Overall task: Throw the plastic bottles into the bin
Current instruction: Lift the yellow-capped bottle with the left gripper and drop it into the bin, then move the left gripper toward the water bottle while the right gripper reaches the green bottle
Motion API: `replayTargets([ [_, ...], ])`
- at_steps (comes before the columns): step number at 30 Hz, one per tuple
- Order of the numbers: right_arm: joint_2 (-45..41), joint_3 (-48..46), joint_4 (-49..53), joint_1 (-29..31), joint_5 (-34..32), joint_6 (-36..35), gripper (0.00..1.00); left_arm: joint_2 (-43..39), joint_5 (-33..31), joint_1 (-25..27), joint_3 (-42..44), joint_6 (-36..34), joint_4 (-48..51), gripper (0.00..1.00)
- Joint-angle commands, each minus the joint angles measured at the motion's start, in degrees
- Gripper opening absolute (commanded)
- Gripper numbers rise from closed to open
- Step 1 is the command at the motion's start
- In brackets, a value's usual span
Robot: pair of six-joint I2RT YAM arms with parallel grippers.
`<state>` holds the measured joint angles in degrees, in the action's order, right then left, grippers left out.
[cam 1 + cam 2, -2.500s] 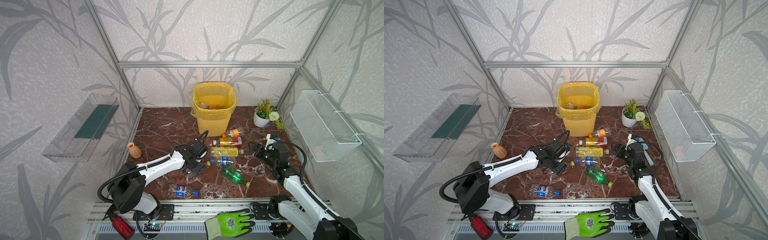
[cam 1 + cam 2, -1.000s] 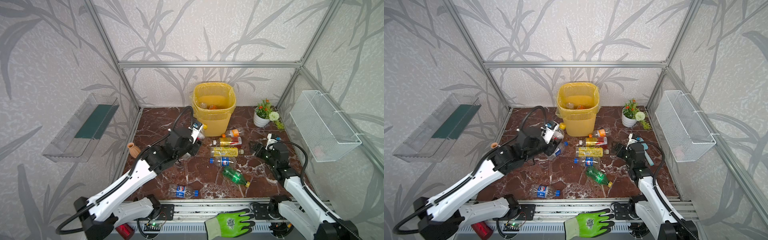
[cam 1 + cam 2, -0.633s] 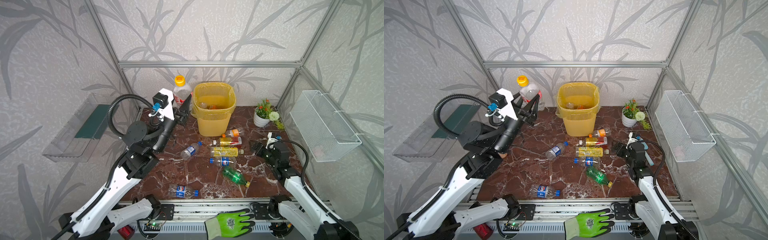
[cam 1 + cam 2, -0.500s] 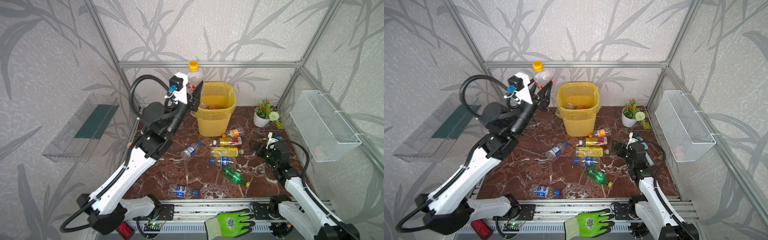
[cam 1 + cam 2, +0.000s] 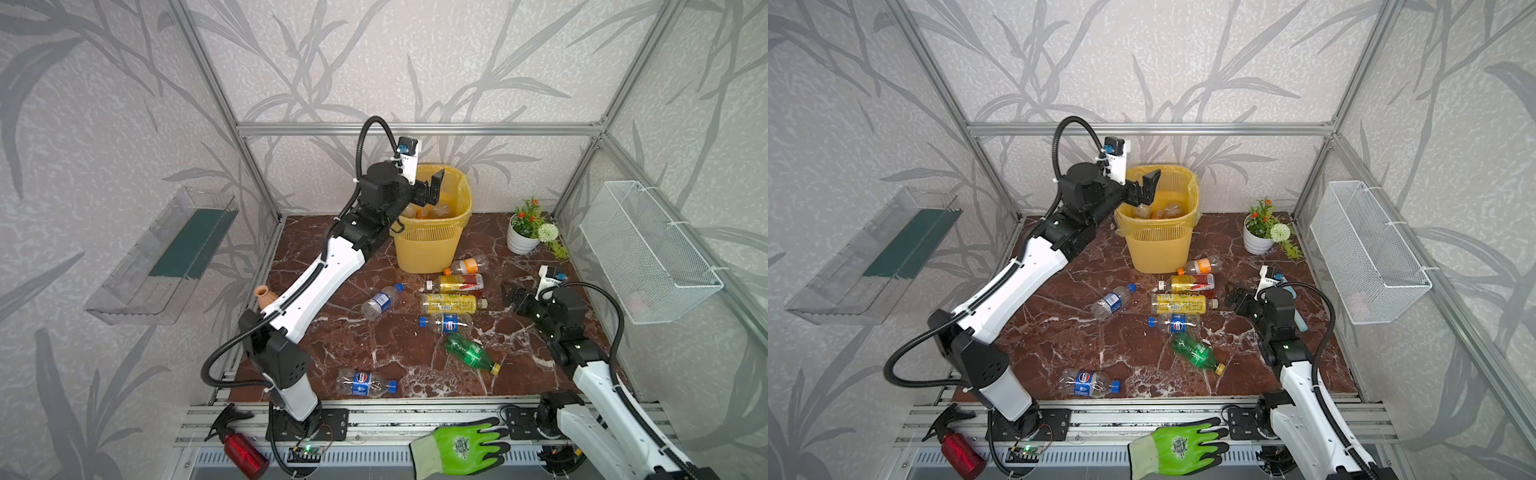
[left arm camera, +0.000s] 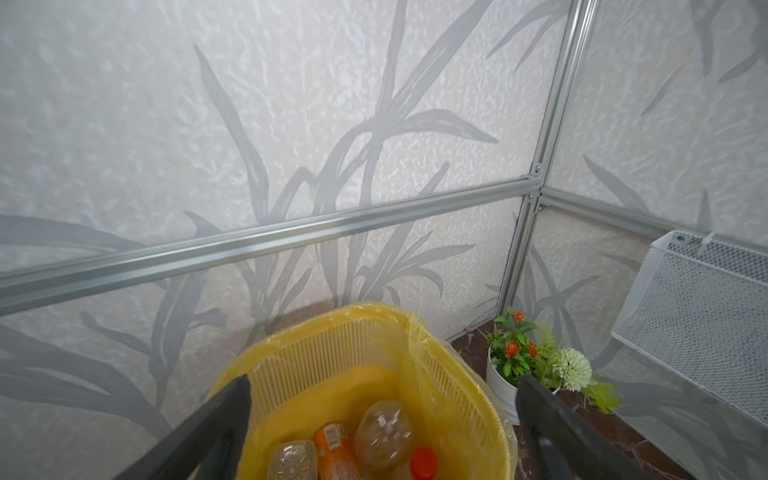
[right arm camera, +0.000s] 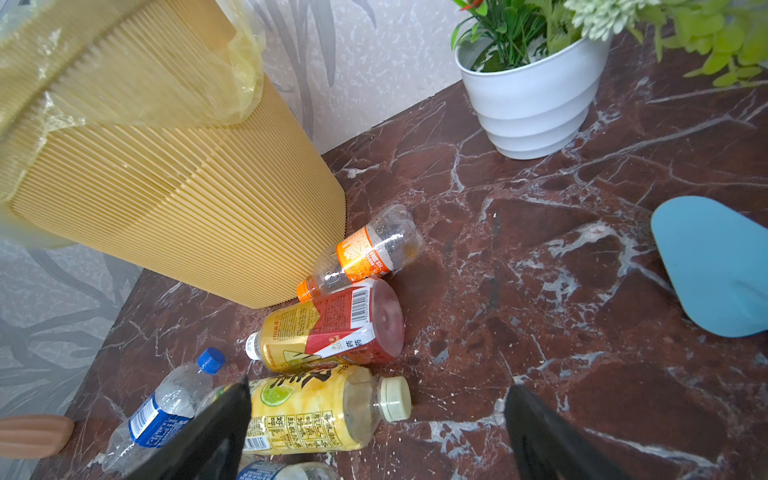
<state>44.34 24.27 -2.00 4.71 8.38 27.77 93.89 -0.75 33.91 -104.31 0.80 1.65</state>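
Note:
The yellow slatted bin [image 5: 432, 245] stands at the back of the floor. My left gripper [image 5: 430, 191] hangs open over its near rim with nothing between the fingers. In the left wrist view the gripper [image 6: 382, 384] looks down on several plastic bottles [image 6: 382, 428] inside the bin [image 6: 453, 374]. Several more lie on the floor in front: orange-labelled [image 5: 467, 264], red-and-yellow [image 5: 457, 283], yellow [image 5: 451, 303], blue-labelled [image 5: 446, 323], green [image 5: 469, 353], a water bottle [image 5: 380, 300] and one near the front edge [image 5: 365, 382]. My right gripper [image 5: 509, 293] is open, low, just right of the yellow bottle [image 7: 316, 409].
A potted plant [image 5: 525, 232] stands right of the bin and a terracotta vase [image 5: 264, 295] behind the left arm. A wire basket [image 5: 648, 249] hangs on the right wall, a clear tray [image 5: 166, 257] on the left. A blue flat thing [image 7: 715, 266] lies near the right gripper.
My left arm lifted a yellow-capped bottle off the floor, swung it up over the bin and opened; the bottle is gone from the fingers. The right arm barely moved.

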Motion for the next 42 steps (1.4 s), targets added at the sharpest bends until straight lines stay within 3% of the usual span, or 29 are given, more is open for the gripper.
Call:
replayTargets([
  [1, 0.4, 0.8, -0.8, -0.1, -0.2, 0.6, 0.95, -9.5, 0.8, 0.6, 4.3, -1.2, -5.6, 0.99],
  [5, 2.0, 1.2, -1.5, -0.1, 1.5, 1.7, 0.94, -16.6, -2.3, 0.5, 14.5, -0.8, -4.6, 0.99],
  [10, 4.4, 2.1, -1.4, 0.0, 3.8, 2.3, 0.92, -26.8, -8.8, 0.5, 33.1, 3.7, -0.1, 0.99],
  [14, 6.6, 2.3, -1.9, 0.3, 5.0, 3.3, 0.91, -36.2, -15.4, 0.5, 48.1, 11.2, 3.0, 0.99],
  [17, 8.8, 2.3, -2.8, 1.0, 5.1, 4.4, 0.9, -43.1, -23.6, 0.4, 57.7, 22.1, 7.5, 0.99],
  [20, 11.4, 2.8, -3.2, 2.3, 4.9, 5.0, 0.9, -48.3, -23.9, 0.3, 64.9, 25.2, 9.5, 0.99],
  [26, 17.1, 2.7, -5.4, 5.0, 4.5, 6.9, 0.89, -50.4, -25.5, 0.3, 67.8, 27.6, 15.7, 0.99],
  [32, 22.8, 3.3, -8.0, 7.9, 5.3, 7.0, 0.89, -44.5, -22.3, 0.3, 67.0, 28.5, 15.8, 0.99],
  [37, 25.1, 5.9, -5.4, 10.0, 6.4, 3.0, 0.88, -38.3, -19.4, 0.2, 63.9, 28.7, 17.2, 0.99],
  [42, 22.9, 10.1, 5.4, 10.9, 5.1, -4.4, 0.88, -35.3, -16.8, 0.3, 61.3, 27.2, 20.7, 0.99],
])
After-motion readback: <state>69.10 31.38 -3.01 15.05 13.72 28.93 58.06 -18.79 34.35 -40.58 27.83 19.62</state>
